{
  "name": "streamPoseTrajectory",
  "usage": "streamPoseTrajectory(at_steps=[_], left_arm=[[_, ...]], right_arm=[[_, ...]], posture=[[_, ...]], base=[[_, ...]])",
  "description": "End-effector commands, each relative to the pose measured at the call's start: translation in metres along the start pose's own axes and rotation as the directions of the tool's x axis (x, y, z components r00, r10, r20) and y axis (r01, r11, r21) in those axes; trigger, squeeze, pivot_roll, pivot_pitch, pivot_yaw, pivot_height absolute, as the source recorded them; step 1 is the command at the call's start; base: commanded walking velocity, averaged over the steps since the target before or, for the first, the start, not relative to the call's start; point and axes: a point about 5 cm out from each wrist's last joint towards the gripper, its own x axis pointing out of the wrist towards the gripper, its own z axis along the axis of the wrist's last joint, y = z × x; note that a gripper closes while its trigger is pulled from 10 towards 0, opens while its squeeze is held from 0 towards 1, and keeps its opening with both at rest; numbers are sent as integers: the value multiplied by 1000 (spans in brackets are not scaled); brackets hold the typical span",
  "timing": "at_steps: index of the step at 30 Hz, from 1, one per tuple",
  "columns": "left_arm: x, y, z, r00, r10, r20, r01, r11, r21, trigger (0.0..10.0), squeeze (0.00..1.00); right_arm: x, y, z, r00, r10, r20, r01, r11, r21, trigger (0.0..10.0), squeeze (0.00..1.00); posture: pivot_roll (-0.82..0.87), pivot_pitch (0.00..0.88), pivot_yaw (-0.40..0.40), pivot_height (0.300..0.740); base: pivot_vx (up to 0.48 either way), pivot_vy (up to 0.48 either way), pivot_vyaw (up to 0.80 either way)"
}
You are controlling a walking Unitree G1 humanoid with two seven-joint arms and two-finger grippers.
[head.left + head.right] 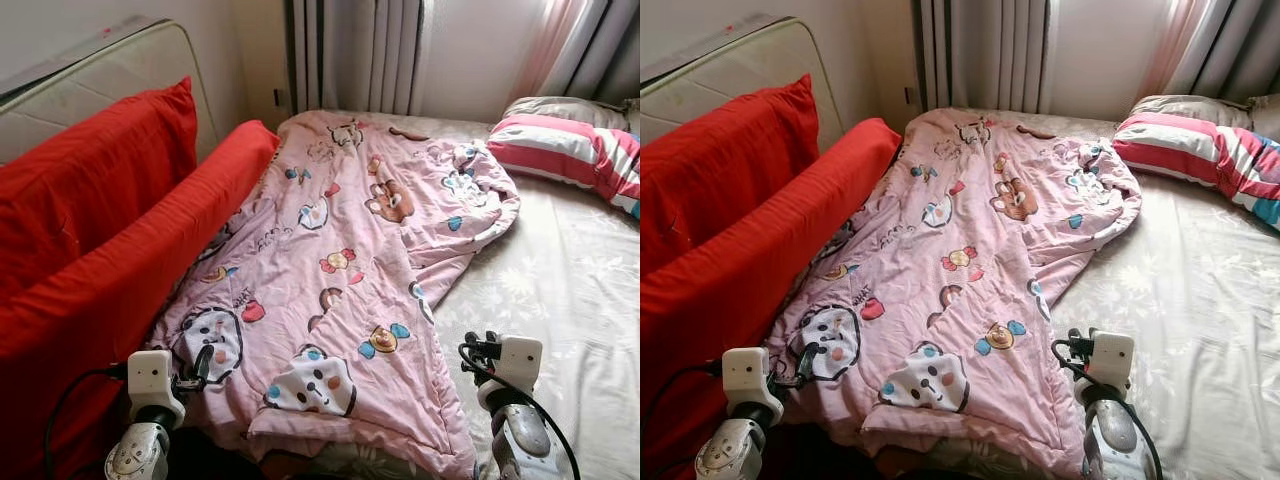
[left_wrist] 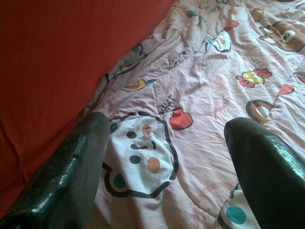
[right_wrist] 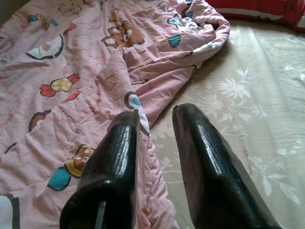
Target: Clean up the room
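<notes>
quilt [image 1: 340,270] lies crumpled across the bed's [image 1: 570,290] left side in the eye views, against red cushions [image 1: 110,250]. left wrist view: i see left gripper [image 2: 164,152] spread wide above it. right wrist view: right gripper [image 3: 155,119] narrowly parted at its edge. soft, light; i would pinch the near corners.

Left claw [image 2: 167,157] gapes wide; right claw [image 3: 155,143] barely parted; both arms low, forward.

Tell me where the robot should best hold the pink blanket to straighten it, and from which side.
Probably the near hem of the blanket, at its two corners. The left claw is open above one corner; the right claw hovers at its edge beside the sheet. Come from the foot, where the hem lies folded and loose.
</notes>
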Motion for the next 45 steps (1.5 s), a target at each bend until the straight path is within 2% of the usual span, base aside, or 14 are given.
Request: streamPoseTrajectory(at_steps=[1,10,36,41,45], left_arm=[[2,-1,1,1000,5,-5,-5,1000,-4,10000,0],[4,-1,3,1000,14,-3,-14,1000,-8,10000,0],[8,-8,3,1000,11,-16,-11,1000,-17,10000,0],[7,-9,1,1000,5,-26,-5,1000,-21,10000,0],[7,-9,2,1000,3,-26,-4,1000,-21,10000,0]], right_arm=[[2,-1,1,1000,-2,-15,2,1000,-13,10000,0],[3,-1,0,1000,-5,-30,4,1000,-14,10000,0],[5,4,-7,995,-9,-95,8,1000,-8,10000,0],[5,7,-7,996,7,-89,-7,1000,-5,10000,0],[4,8,-9,995,4,-96,-4,1000,-3,10000,0]], posture=[[-25,20,16,700],[-22,6,16,652],[-11,28,17,652],[-10,35,17,618],[-6,49,20,618]], base=[[0,0,0],[0,0,0],[0,0,0],[0,0,0],[0,0,0]])
